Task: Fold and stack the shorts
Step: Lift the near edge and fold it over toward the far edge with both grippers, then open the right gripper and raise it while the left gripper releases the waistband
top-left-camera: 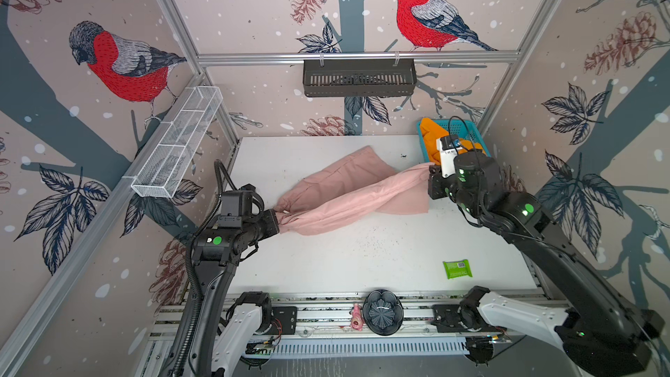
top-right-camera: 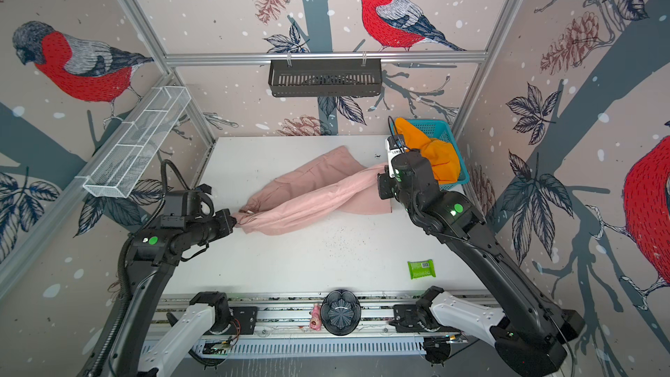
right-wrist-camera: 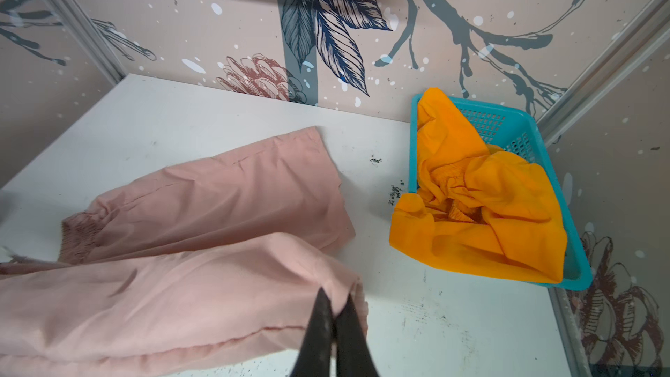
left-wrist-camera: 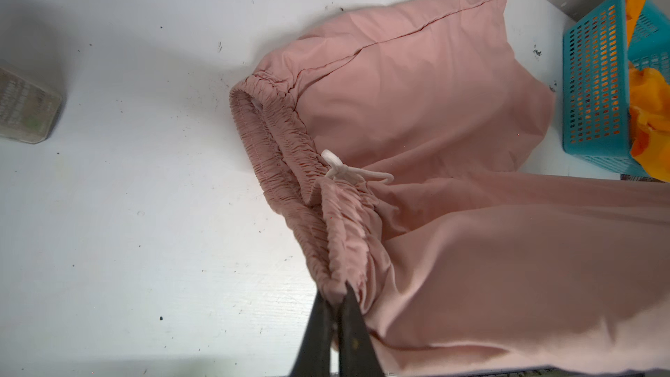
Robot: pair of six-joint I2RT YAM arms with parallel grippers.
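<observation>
Top views both showed the near strip of the desk (top-left-camera: 344, 259) open, with only a green packet (top-left-camera: 457, 269) toward its right side, well apart from the cloth. Mid-desk, the pink shorts (top-left-camera: 348, 194) hung stretched between my two arms, one leg raised and twisted, the other lying flat behind it toward the back wall. My left fingers (left-wrist-camera: 353, 331) were pressed together on the gathered waistband, the white drawstring (left-wrist-camera: 335, 168) just beyond them. My right fingers (right-wrist-camera: 319, 324) pinched the hem of the raised leg. I judged that no fold was made yet and the pair was only pulled out lengthwise. Farther back, the orange shorts (right-wrist-camera: 471, 204) lay crumpled in the teal basket (top-right-camera: 435, 128) at the far right corner, spilling over its near rim, untouched, so both folds and the stacking were left to do. Room to lay the pink pair flat looked best in the open near half. The held hem sat near the basket, and the waistband was not far from the desk's left edge.
</observation>
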